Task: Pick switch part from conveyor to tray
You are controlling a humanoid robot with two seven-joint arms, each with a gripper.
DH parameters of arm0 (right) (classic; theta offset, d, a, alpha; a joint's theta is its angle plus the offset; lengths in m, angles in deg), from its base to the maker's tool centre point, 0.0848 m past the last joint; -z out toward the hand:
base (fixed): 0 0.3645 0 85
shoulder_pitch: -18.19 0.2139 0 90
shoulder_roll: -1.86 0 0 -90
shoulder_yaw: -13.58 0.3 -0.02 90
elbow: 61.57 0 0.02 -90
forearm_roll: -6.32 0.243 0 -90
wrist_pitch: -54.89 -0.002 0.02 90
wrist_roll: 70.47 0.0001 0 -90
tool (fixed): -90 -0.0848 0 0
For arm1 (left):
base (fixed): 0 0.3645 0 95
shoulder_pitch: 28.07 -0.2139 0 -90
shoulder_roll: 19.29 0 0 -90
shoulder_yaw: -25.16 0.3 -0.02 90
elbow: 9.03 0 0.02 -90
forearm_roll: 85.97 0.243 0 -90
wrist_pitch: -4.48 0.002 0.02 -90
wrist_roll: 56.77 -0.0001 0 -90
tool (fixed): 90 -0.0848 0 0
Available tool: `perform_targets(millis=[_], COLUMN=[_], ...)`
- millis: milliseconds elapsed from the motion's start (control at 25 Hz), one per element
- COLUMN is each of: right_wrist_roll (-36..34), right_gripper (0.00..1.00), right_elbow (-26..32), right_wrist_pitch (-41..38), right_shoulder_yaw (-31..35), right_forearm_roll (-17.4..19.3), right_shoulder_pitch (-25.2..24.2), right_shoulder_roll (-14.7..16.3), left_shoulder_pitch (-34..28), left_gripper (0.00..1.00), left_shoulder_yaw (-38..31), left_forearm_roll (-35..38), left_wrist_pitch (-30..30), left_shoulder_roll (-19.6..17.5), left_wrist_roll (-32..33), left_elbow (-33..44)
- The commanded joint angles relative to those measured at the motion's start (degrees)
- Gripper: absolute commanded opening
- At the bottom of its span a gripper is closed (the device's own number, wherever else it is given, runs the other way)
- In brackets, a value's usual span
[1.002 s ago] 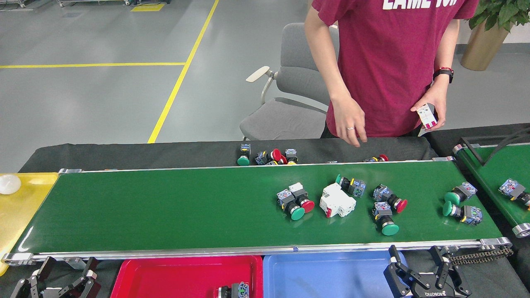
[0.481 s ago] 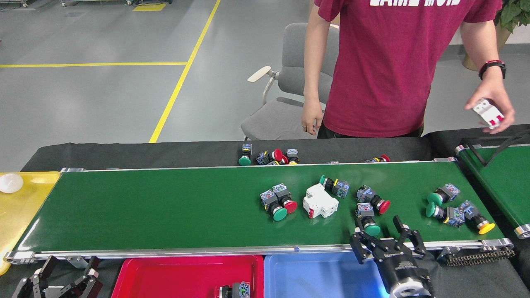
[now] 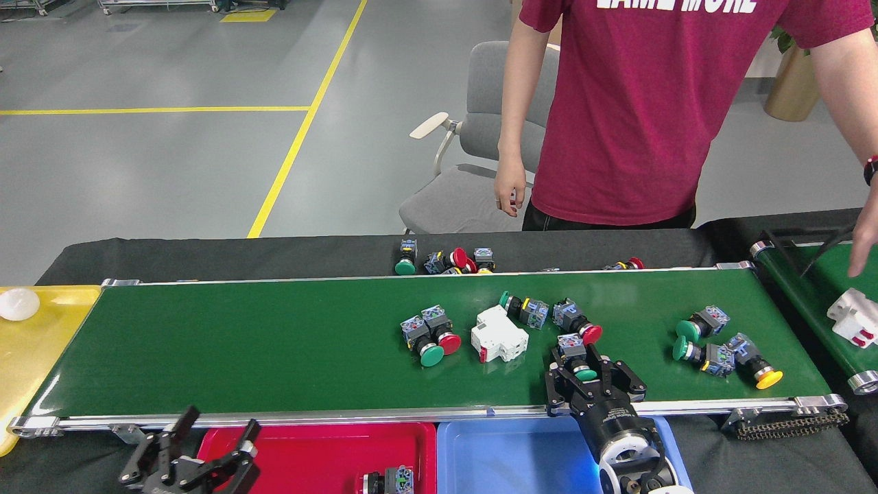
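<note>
My right gripper is out over the near edge of the conveyor, fingers closed on a green-capped switch part. The green cap sits between the fingertips; the fingers have closed on it, so I judge this a grasp, not a straddle before the close. The part lies on its side, cap toward me, grey-blue contact block away, which is why the wrist comes in low and along the belt rather than from above.

Relative to that part: a red-capped switch lies just beyond it, close enough that an uneven lift could nudge it. A white breaker block lies to its left, apart. A pair of switches, one green and one red, lies further left. Three more switches are grouped well to its right.

The blue tray lies just on my side of the conveyor rail, directly below the part, so the carry should be short. The red tray sits to its left, holding one switch.

My left gripper hangs at the near-left corner of the red tray, fingers apart, holding nothing.

A person's hand reaches over the far-right belt.
</note>
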Motion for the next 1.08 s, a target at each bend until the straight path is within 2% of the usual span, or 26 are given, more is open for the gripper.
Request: perform_targets(millis=[0, 200, 361, 561, 761, 922, 962, 1002, 1042], right_wrist_roll=[0.6, 1.4, 2.7, 2.8, 5.0, 5.4, 5.5, 5.7, 6.2], right_gripper=[0.17, 0.17, 0.18, 0.20, 0.21, 0.22, 0.25, 0.33, 0.57], right_elbow=[2.5, 12.1, 19.8, 20.2, 18.4, 18.1, 17.7, 17.2, 16.9], right_wrist_pitch=[-1.5, -8.8, -22.1, -34.3, -34.6, -34.2, -34.2, -33.9, -32.8], right_shoulder_yaw=[-0.3, -0.3, -0.3, -2.4, -10.5, -12.7, -12.8, -13.2, -14.0], right_forearm_roll=[1.3, 2.3, 2.4, 2.5, 2.3, 2.0, 1.9, 1.6, 1.3], right_shoulder_pitch=[0.1, -3.9, -11.1, -14.4, -14.2, -15.7, -15.8, -15.8, -15.8], right_shoulder_roll=[0.1, 0.2, 0.1, -1.5, -4.1, -4.0, -4.0, -4.3, -4.4], left_shoulder_pitch=[2.1, 6.7, 13.9, 16.5, 20.3, 20.4, 20.4, 20.5, 20.5], left_gripper=[1.00, 1.00, 1.00, 1.00, 1.00, 1.00, 1.00, 1.00, 1.00], left_shoulder_yaw=[3.8, 8.4, 8.6, 8.6, 8.0, 7.8, 7.8, 7.8, 7.8], left_forearm_roll=[3.8, 12.4, 17.1, 17.3, 17.1, 17.0, 17.0, 17.1, 17.1], left_wrist_pitch=[3.2, 5.7, 5.7, 5.1, 5.4, 5.3, 5.4, 5.5, 5.6], left_shoulder_roll=[0.4, 5.3, 9.7, 9.8, 9.7, 9.1, 9.1, 9.1, 9.1], left_wrist_roll=[1.5, 4.5, 6.1, 6.6, 6.6, 6.5, 6.5, 6.5, 6.5], left_elbow=[0.7, 0.4, -4.6, -8.9, -16.3, -16.8, -16.9, -17.0, -17.5])
